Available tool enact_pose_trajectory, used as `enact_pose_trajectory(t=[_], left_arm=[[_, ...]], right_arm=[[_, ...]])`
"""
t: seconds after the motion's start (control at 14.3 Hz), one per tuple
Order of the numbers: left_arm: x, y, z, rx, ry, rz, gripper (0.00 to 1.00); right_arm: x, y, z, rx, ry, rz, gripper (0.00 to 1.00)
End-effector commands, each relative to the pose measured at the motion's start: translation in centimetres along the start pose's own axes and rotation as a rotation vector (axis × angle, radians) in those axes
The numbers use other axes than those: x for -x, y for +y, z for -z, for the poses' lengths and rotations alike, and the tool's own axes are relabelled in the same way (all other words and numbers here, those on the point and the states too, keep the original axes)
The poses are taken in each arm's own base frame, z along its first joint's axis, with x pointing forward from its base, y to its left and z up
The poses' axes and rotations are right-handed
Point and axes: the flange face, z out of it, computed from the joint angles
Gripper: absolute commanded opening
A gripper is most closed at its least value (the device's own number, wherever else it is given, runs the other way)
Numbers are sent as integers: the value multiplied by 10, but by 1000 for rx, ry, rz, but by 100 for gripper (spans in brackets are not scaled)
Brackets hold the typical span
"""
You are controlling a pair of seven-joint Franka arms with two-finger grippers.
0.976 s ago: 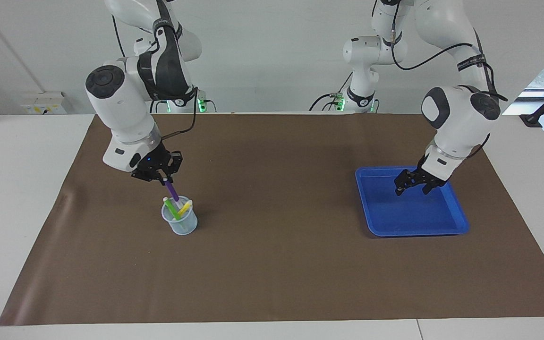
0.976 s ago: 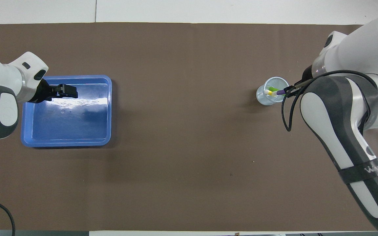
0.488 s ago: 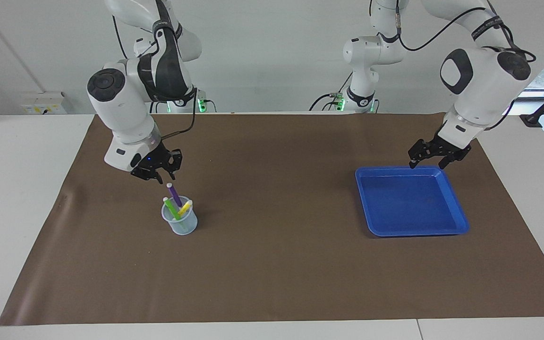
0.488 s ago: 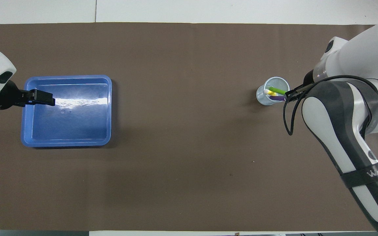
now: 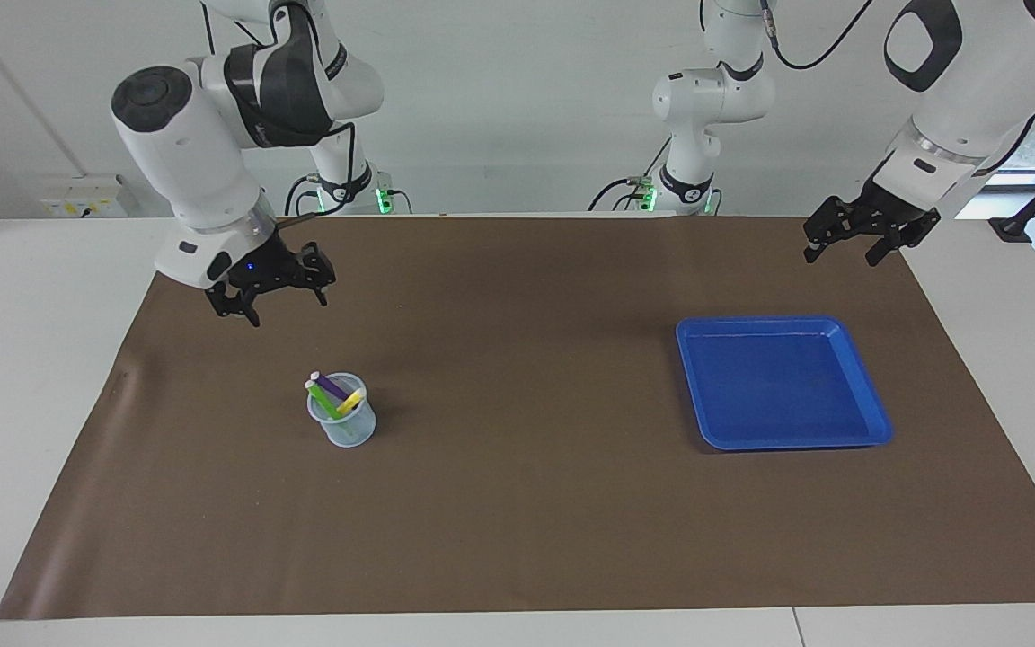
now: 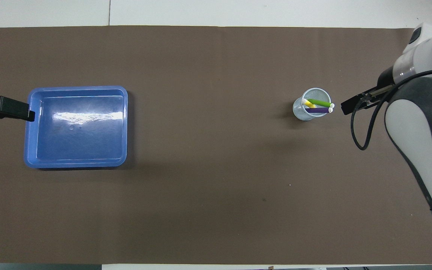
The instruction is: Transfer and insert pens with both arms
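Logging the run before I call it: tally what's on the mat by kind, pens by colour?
Purple pen: 1
Green pen: 1
Yellow pen: 1
Clear cup holding all three: 1
Blue tray: 1
Total: 5

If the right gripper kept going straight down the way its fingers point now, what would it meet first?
Probably the brown mat, on the robots' side of the clear cup. The right gripper hangs open and empty, aimed downward, apparently clear of the cup and its three pens; depth is uncertain.
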Motion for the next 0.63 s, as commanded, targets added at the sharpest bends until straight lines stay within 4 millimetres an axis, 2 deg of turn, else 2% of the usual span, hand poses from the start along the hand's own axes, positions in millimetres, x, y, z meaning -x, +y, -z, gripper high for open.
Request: enact_pose_trajectory(t=[0.0, 0.14, 0.28, 0.56], left_arm=[[14, -2, 8, -15, -34, -9, 100], [22, -1, 5, -16, -43, -12, 100], [23, -1, 6, -17, -50, -11, 100], [17, 4, 15, -80, -35, -35, 100]], right_arm=[[24, 3, 43, 39, -9, 5, 100], [41, 8, 51, 32, -29, -13, 100], [60, 39, 61, 13, -21, -65, 100], [61, 56, 62, 44, 2, -100, 100]])
